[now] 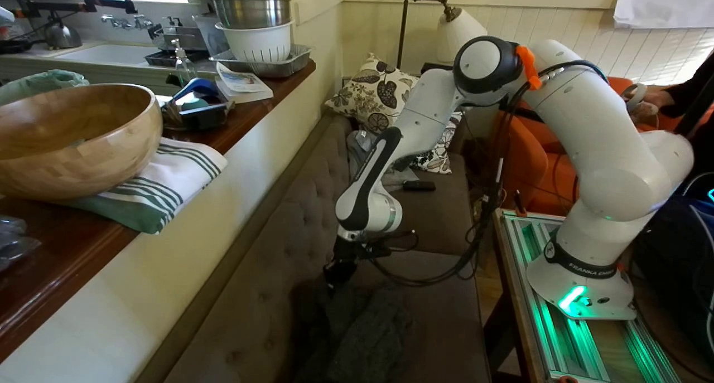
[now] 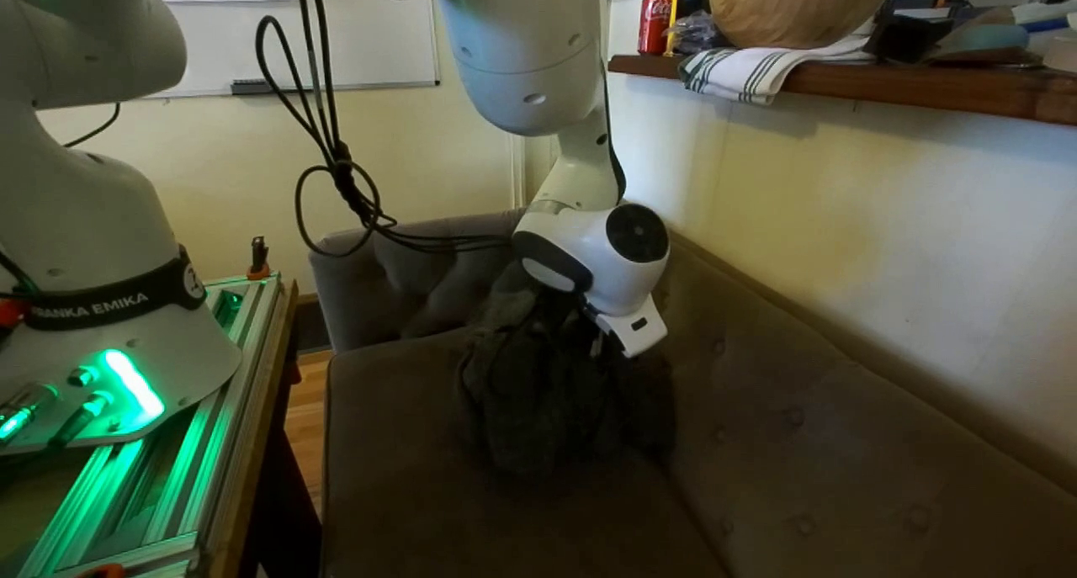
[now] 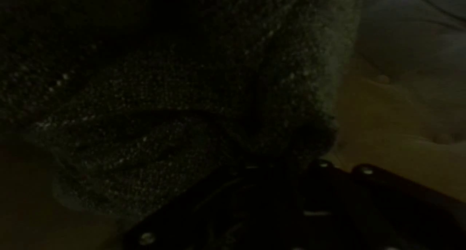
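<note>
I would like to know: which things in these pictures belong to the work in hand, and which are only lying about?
Apparently part of the work:
dark cloth, heaped on the sofa
jaws, at the cloth; too dark to tell whether they grip it

Apparently only lying about:
wooden bowl
striped towel, partly under the bowl
patterned pillows
red can

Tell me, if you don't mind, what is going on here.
A robot arm bends down over a couch, its gripper closed on a fold of dark knit cloth, as far as the dim wrist view shows. The cloth lies bunched on the couch, not lifted clear.
</note>
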Robot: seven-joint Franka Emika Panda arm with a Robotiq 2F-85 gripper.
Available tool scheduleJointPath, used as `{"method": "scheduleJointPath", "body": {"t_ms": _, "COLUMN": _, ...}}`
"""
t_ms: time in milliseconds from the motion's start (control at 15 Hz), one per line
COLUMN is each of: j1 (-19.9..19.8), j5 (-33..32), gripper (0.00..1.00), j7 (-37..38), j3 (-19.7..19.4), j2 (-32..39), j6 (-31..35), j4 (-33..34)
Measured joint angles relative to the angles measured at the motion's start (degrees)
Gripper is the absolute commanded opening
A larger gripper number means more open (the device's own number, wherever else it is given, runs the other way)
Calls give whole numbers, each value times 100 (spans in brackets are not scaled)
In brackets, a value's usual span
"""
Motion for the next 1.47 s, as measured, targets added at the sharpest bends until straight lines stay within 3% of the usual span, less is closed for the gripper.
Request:
{"method": "scheduleJointPath", "body": {"t_ms": 333, "j1": -1775, "j5": -428, "gripper": 3, "j7": -877, "j3": 1561, "j2": 241, "j6": 212, "j4": -660}}
{"method": "scheduleJointPath", "body": {"t_ms": 533, "j1": -2280, "j5": -1086, "gripper": 3, "j7": -1033, "j3": 2119, "j2": 521, "j6": 143, "j4": -994}}
{"method": "scheduleJointPath", "body": {"t_ms": 867, "j1": -2035, "j5": -1576, "gripper": 3, "j7": -981, "j3": 2076, "j2": 474, "j6": -813, "j4": -1396}}
{"method": "scheduleJointPath", "body": {"t_ms": 1200, "j1": -1975, "j5": -1583, "gripper": 3, "j7": -897, "j3": 1820, "j2": -180, "j6": -2030, "j4": -1759}}
{"method": "scheduleJointPath", "body": {"t_ms": 1333, "j1": -1737, "j5": -1583, "gripper": 3, "j7": -857, "j3": 1746, "j2": -428, "j6": -2492, "j4": -1685}}
{"method": "scheduleJointPath", "body": {"t_ms": 1467, "j1": -1221, "j5": -1583, "gripper": 3, "j7": -809, "j3": 1618, "j2": -586, "j6": -2959, "j4": -1384}}
